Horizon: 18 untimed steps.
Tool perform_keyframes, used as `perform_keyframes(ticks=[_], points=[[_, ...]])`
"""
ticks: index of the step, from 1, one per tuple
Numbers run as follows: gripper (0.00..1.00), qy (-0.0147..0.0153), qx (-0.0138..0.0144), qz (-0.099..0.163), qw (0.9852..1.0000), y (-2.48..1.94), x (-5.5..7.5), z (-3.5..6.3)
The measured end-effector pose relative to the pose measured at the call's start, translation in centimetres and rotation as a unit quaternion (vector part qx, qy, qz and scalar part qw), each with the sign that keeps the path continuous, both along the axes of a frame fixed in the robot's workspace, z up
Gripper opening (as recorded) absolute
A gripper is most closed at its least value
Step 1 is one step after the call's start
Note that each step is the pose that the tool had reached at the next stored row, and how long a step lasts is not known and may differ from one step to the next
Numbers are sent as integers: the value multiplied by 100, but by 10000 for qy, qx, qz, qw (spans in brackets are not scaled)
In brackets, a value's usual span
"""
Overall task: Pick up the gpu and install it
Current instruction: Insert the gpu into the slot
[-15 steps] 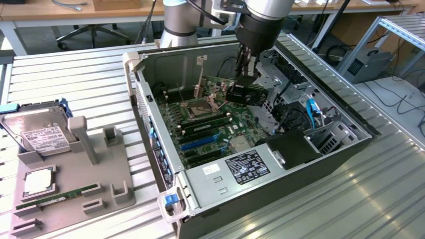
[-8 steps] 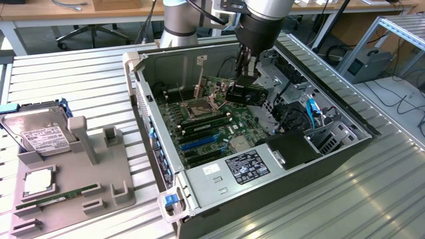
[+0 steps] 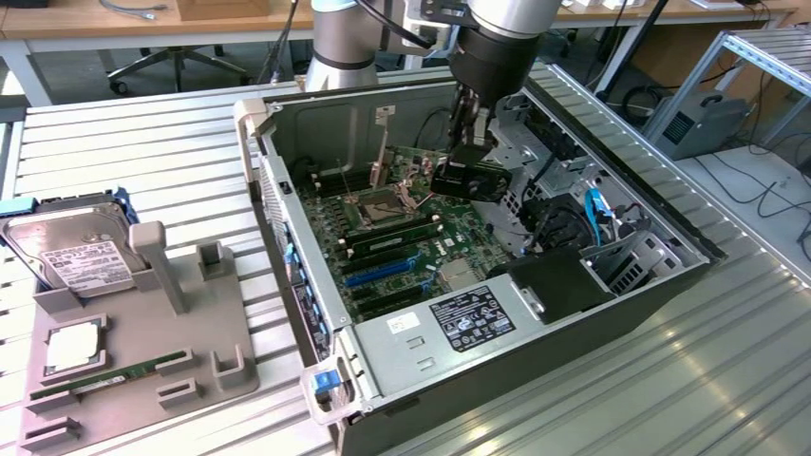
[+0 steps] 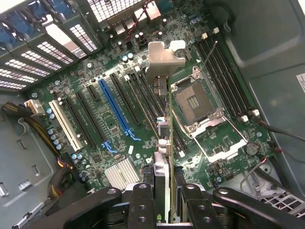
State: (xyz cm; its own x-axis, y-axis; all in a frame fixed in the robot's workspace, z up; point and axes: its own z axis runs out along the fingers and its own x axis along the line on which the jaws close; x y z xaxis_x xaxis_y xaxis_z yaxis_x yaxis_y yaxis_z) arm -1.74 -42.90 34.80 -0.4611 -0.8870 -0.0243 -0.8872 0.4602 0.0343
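Now the pincer [image 4: 164, 193], partly closed on the gpu [image 4: 164, 62], holds it over the board [image 4: 214, 138]; installing needs exact alignment with a slot [image 4: 115, 107].

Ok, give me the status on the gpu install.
Done: the gpu is picked up and inside the open case. In hand: the gripper is shut on it, holding it edge-on above the motherboard. Left: seating it; it sits in no slot yet, and the blue slot is empty.
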Motion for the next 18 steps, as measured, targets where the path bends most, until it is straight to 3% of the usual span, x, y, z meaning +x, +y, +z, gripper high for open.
perform_keyframes(ticks=[18], points=[[27,0,0,179,9998,0,0,-1]])
